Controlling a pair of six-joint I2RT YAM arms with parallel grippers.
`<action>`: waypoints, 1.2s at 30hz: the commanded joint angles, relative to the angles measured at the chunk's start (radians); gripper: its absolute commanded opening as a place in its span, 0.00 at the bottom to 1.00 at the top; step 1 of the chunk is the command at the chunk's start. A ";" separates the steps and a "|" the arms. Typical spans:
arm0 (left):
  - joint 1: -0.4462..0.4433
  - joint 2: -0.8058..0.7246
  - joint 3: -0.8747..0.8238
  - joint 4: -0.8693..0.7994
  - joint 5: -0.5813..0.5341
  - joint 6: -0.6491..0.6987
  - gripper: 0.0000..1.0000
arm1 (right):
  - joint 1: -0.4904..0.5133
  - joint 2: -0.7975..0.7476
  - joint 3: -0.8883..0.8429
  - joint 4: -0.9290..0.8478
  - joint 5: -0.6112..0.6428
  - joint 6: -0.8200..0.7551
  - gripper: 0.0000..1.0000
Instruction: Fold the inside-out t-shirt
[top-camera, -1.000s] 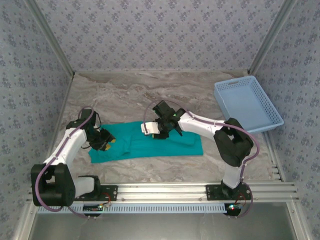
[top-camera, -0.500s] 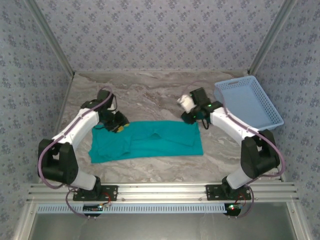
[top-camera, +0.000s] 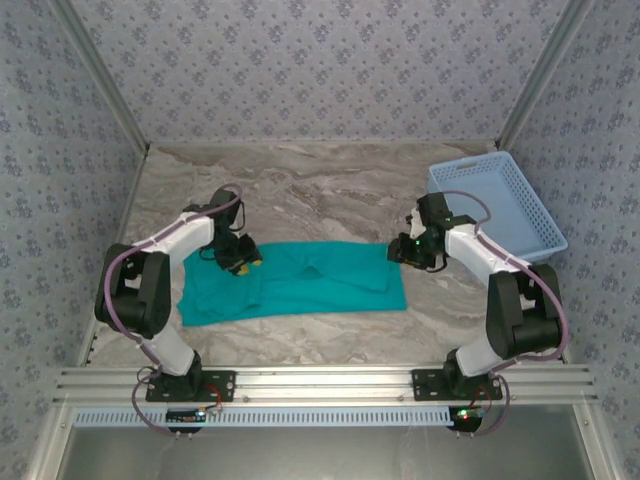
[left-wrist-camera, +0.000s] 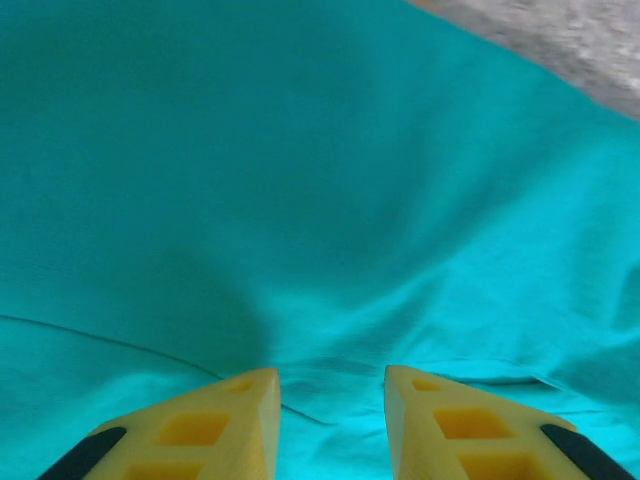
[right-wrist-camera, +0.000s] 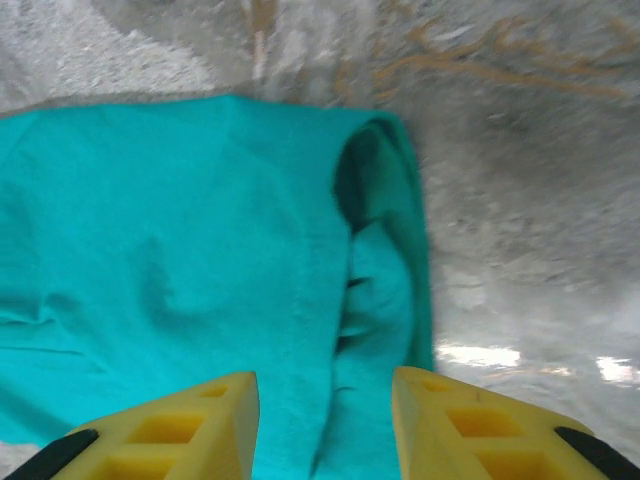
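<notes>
The grey marbled table (top-camera: 330, 180) bears the inside-out t-shirt (top-camera: 310, 285), which lies flat as a long teal band across the near middle. Well apart from it, at the far right, stands the light blue mesh basket (top-camera: 495, 205), with the shirt wholly outside it. The left gripper (left-wrist-camera: 332, 378) hangs low over the shirt's far left part, its yellow fingers a little apart and gripping nothing, while the right gripper (right-wrist-camera: 325, 380) is over the shirt's right end, fingers spread above a bunched fold.

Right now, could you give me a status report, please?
Left gripper, right gripper: jaws open, empty. Teal cloth t-shirt lying flat. Light blue plastic mesh basket apart, far right.
</notes>
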 joint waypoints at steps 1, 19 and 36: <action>0.039 -0.047 -0.036 -0.015 -0.014 0.024 0.34 | 0.039 -0.006 -0.009 -0.024 -0.009 0.096 0.42; 0.110 -0.061 -0.122 0.007 -0.052 0.046 0.35 | 0.152 -0.050 -0.130 0.020 0.077 0.362 0.45; 0.146 -0.045 -0.185 0.043 -0.070 0.056 0.35 | 0.165 0.006 -0.166 0.090 0.004 0.379 0.40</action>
